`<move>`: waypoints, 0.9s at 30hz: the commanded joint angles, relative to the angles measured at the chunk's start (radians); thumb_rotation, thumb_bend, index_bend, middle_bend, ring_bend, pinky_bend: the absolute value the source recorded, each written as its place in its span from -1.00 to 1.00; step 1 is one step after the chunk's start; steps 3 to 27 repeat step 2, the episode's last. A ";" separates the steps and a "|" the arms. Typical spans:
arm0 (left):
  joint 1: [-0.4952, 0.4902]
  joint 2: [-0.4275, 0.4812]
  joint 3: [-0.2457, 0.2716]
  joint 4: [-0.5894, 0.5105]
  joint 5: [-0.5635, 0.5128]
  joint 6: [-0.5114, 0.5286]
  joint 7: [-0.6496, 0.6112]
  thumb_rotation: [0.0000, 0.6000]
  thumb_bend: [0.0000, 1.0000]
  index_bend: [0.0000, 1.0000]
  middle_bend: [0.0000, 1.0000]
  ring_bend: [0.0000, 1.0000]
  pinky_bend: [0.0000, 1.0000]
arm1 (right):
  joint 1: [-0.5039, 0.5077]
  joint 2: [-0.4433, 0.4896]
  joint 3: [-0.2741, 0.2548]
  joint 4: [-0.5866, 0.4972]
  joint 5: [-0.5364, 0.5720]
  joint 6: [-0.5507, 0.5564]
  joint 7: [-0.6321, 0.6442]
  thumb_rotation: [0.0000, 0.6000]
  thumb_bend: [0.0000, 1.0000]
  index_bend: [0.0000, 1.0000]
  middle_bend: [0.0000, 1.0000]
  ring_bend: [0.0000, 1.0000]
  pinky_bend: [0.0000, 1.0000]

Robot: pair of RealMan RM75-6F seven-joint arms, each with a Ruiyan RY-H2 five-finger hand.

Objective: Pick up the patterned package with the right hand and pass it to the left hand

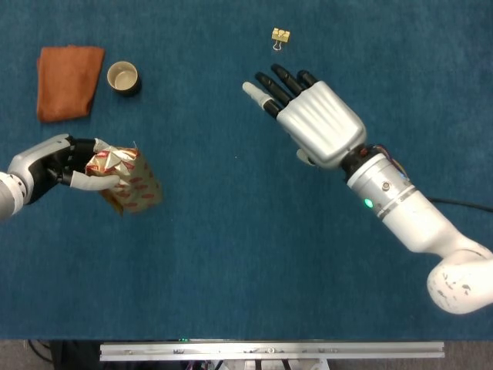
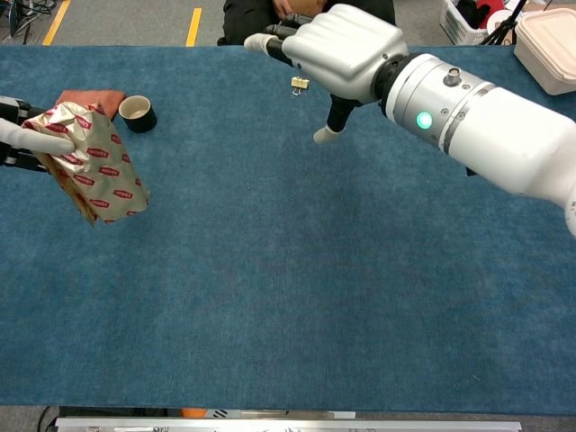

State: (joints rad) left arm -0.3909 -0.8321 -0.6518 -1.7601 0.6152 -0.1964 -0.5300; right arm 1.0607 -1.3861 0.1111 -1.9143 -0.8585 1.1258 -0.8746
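We see only part of the left hand (image 1: 54, 163) in the chest view, cut off at the frame edge; its fingers pinch the crumpled top of the patterned package (image 1: 127, 180), held above the table's left side. The right hand (image 1: 312, 117) hovers empty, fingers extended and slightly spread.

Left hand (image 2: 13, 144) grips the patterned package (image 2: 94, 162) by its top at the left edge. Right hand (image 2: 342, 49) hangs empty, fingers (image 2: 270, 40) extended, over the far half of the table.
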 commanded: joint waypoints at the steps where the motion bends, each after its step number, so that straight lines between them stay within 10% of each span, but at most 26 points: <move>1: 0.000 0.001 0.001 -0.001 -0.001 0.003 0.000 1.00 -0.46 0.16 -0.50 -0.50 -0.43 | -0.006 0.004 -0.002 -0.002 -0.006 -0.002 0.008 1.00 -1.00 -1.00 -0.77 -0.85 -0.48; 27: -0.001 0.000 0.002 -0.002 0.000 0.004 0.000 1.00 -0.46 0.16 -0.50 -0.50 -0.43 | -0.008 0.006 -0.004 -0.001 -0.008 -0.004 0.010 1.00 -1.00 -1.00 -0.77 -0.85 -0.48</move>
